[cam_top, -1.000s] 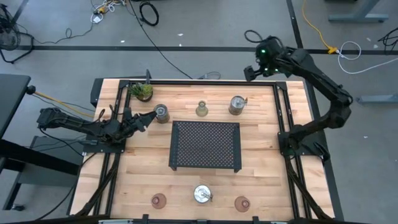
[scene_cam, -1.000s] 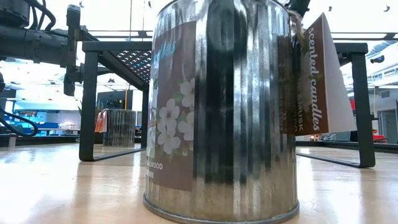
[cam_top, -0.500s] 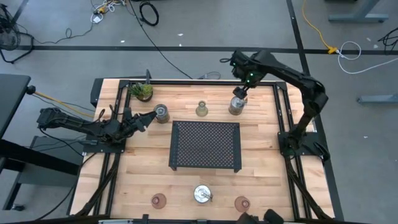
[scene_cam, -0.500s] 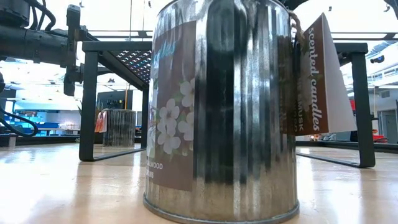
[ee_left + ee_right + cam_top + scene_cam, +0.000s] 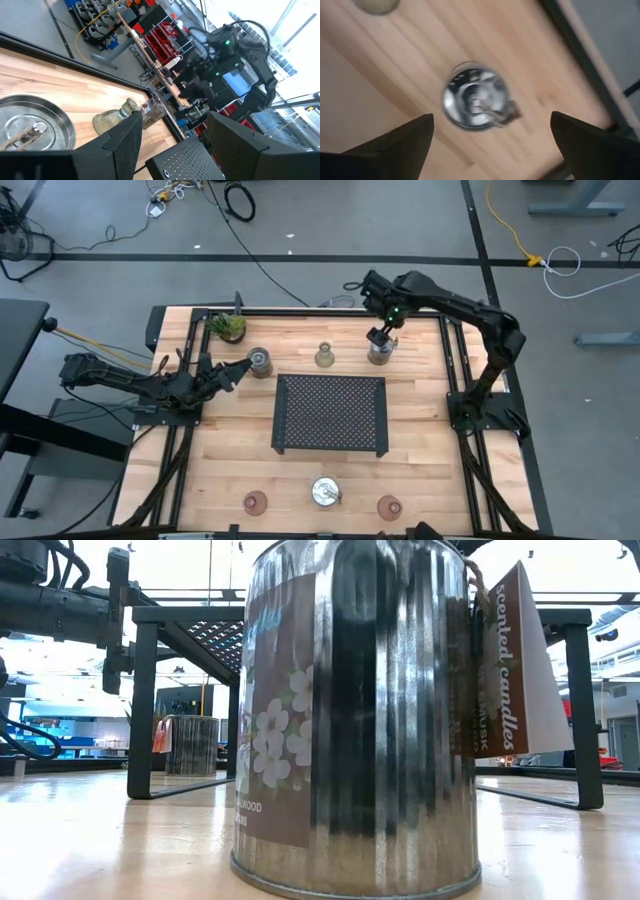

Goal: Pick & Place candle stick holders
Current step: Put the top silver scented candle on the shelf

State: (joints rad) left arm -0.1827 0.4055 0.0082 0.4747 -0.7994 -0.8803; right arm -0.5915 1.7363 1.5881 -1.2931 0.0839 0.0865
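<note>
The silver cup (image 5: 380, 351) you're after stands just beyond the far right corner of the mesh tray (image 5: 331, 414). It looks like thin, stiff, slick metal, light for its bulk, with a paper tag (image 5: 509, 111) hanging off its rim; take it across the wall below the rim, clear of that tag. Your right gripper (image 5: 381, 335) hangs directly over the cup, fingers (image 5: 400, 145) spread wide. The left gripper (image 5: 238, 369) waits, parted, beside another silver cup (image 5: 259, 362) off the tray's far left corner.

Robotics laboratory or workshop. A wooden table (image 5: 230, 465) stands on grey concrete floor (image 5: 330, 220) strewn with cables (image 5: 240, 200) (one yellow); shelving with red storage bins (image 5: 162, 37) lines the background.
</note>
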